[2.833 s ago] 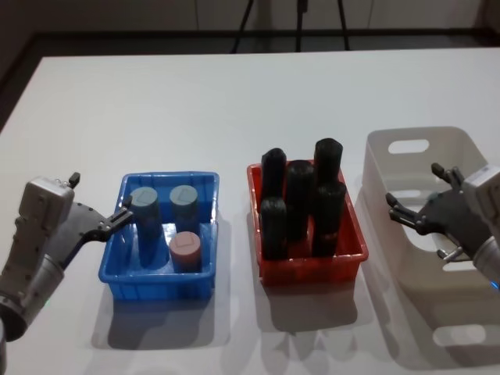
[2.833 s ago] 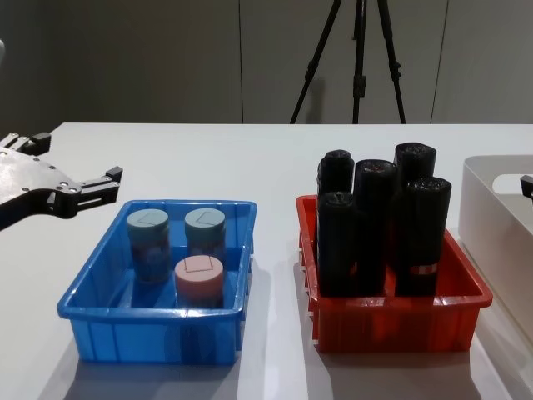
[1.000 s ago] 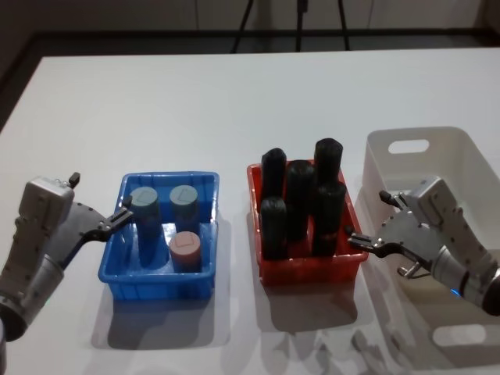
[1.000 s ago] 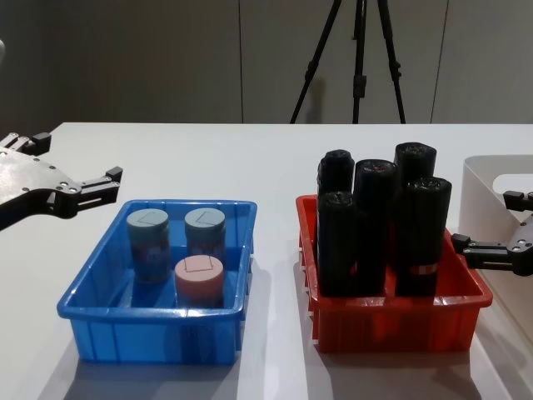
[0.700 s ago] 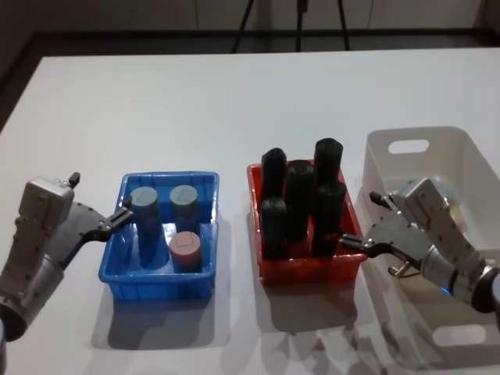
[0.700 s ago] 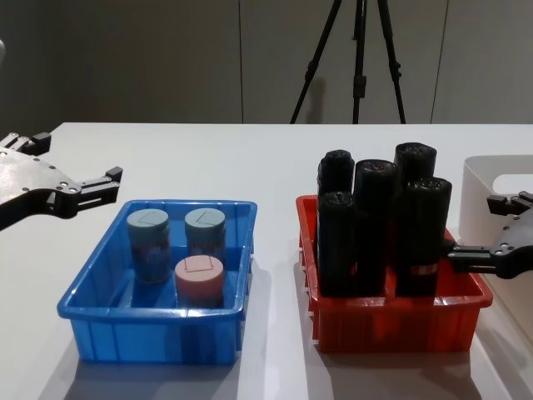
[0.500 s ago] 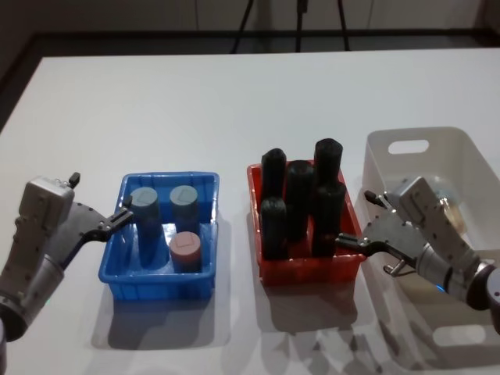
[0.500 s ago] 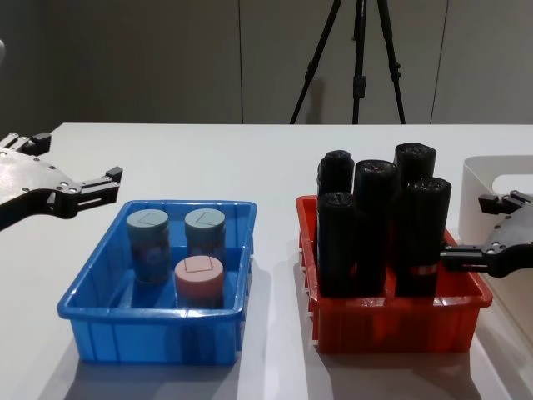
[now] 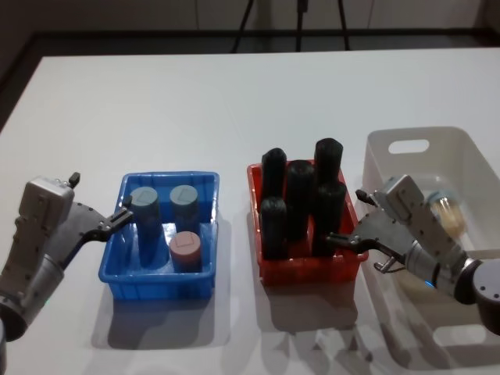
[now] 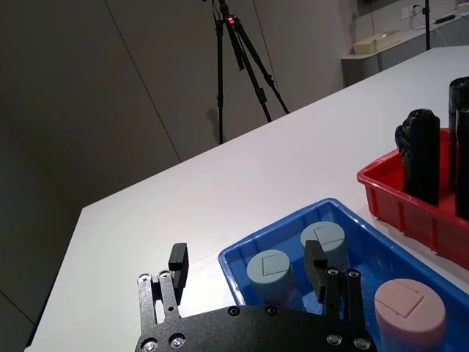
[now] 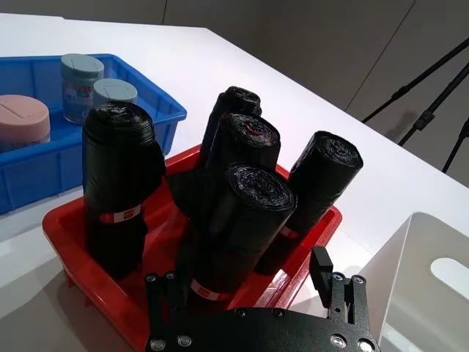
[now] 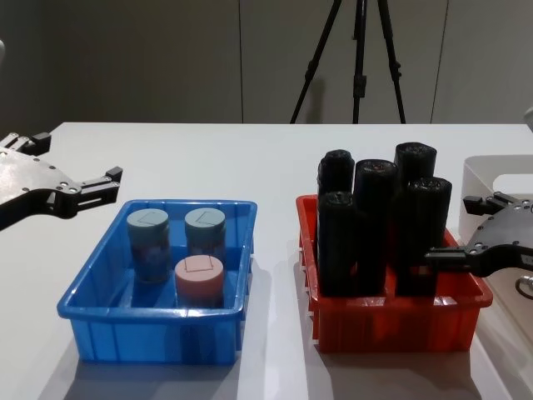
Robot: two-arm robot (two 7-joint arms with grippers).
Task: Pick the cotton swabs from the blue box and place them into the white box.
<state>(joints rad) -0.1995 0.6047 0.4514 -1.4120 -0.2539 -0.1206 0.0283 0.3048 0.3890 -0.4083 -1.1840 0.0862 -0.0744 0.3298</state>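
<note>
Our right gripper (image 9: 349, 219) hangs with its fingers spread wide and nothing between them. We see it over the gap between the red bin (image 9: 308, 266) and the white box (image 9: 461, 160), with one long finger (image 12: 445, 255) reaching across the red bin's right edge, close to the black rolls (image 9: 301, 205) that stand there. In the white box, just behind the gripper's body, one tub of cotton swabs (image 9: 447, 211) lies on its side.

The other cotton swabs are well away from this gripper, on the far side of the red bin. They stand upright in the blue box (image 9: 123, 278): two tubs with grey-blue lids (image 9: 145, 197) at the back, side by side, and one with a pink lid (image 9: 186, 245) in front of them.

Our left gripper (image 9: 96, 206) waits just beside the blue box's left wall, up above the table (image 9: 195, 101). Its fingers are spread apart too, and it holds nothing. The nearest grey-blue tub is close to its fingertip but not touching it.
</note>
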